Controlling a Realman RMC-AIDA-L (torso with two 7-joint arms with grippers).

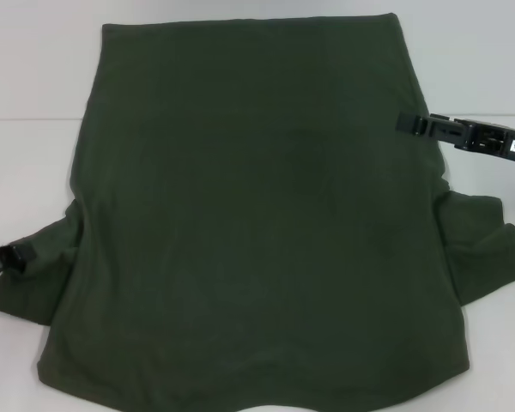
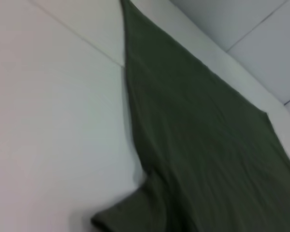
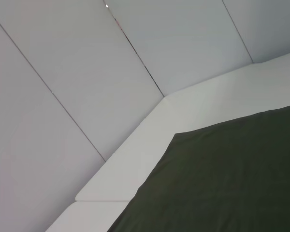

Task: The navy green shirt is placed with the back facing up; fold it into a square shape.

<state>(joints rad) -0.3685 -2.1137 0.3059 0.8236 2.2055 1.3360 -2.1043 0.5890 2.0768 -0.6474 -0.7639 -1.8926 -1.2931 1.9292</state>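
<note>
The navy green shirt (image 1: 257, 223) lay spread flat on the table (image 1: 34, 94), filling the middle of the head view, its hem toward the far edge and its collar end nearest the robot. One sleeve (image 1: 34, 275) stuck out to the left, the other sleeve (image 1: 489, 249) to the right. The left gripper (image 1: 4, 257) sat at the left sleeve's outer edge, perhaps touching the cloth. The right gripper (image 1: 412, 124) reached in from the right, hovering well above the shirt's right side edge, farther back than the sleeve. Wall panels (image 3: 63, 72) stood behind the table.
</note>
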